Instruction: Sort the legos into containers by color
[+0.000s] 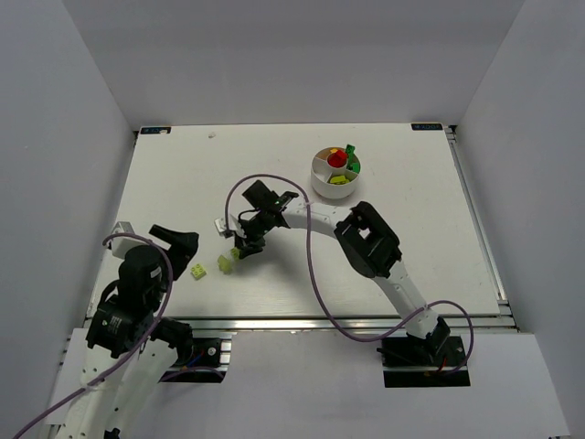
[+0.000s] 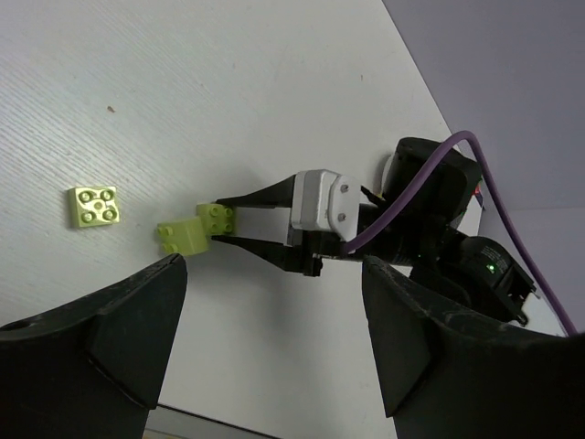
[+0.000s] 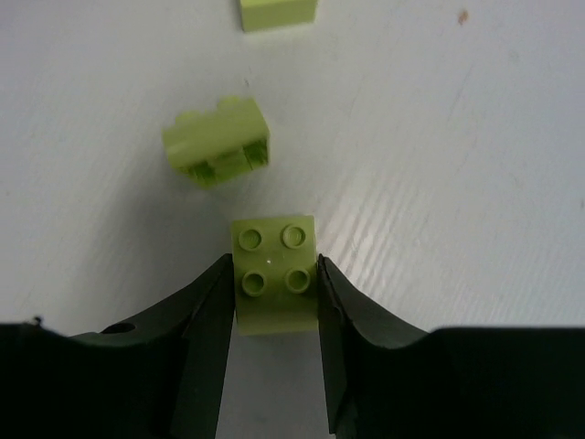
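My right gripper point(image 3: 272, 274) is shut on a lime four-stud brick point(image 3: 274, 273), studs facing the camera, low over the table. It also shows in the left wrist view point(image 2: 219, 218) and the top view point(image 1: 236, 252). A second lime brick point(image 3: 218, 142) lies on its side just beyond it point(image 1: 225, 264). A third lime brick point(image 2: 92, 207) lies flat further left point(image 1: 198, 271). The white dish point(image 1: 322, 180) stands at the back right and holds red, green and lime bricks. My left gripper point(image 2: 274, 338) is wide open and empty, near the lime bricks point(image 1: 178, 242).
The right arm point(image 1: 366, 240) reaches across the table's middle, with its purple cable point(image 1: 311, 265) looping over the surface. The table's front rail point(image 1: 302, 322) runs along the near edge. Grey walls enclose the table.
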Controlling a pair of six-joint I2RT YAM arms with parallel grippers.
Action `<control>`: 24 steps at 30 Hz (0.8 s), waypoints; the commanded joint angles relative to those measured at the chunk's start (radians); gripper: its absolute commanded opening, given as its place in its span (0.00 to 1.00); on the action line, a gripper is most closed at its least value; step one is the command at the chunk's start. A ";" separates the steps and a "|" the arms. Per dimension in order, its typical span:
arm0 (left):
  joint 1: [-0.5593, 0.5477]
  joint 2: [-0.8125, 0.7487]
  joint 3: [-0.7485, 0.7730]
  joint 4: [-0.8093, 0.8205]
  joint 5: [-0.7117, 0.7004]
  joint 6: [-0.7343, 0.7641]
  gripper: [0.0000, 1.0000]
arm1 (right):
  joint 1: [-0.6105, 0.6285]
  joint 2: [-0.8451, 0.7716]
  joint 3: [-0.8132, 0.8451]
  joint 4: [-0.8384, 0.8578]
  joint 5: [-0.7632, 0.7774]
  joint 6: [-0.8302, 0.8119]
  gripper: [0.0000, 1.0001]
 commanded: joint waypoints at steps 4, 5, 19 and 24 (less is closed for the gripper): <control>-0.001 0.052 -0.060 0.126 0.077 0.003 0.86 | -0.087 -0.190 -0.099 0.083 0.103 0.139 0.00; -0.001 0.063 -0.070 0.138 0.080 0.006 0.86 | -0.095 -0.208 -0.109 0.101 0.128 0.188 0.00; -0.001 0.112 -0.137 0.258 0.105 0.029 0.86 | -0.135 -0.351 -0.060 0.032 0.925 0.478 0.00; -0.001 0.107 -0.154 0.272 0.109 0.029 0.86 | -0.164 -0.347 -0.047 0.009 1.125 0.489 0.00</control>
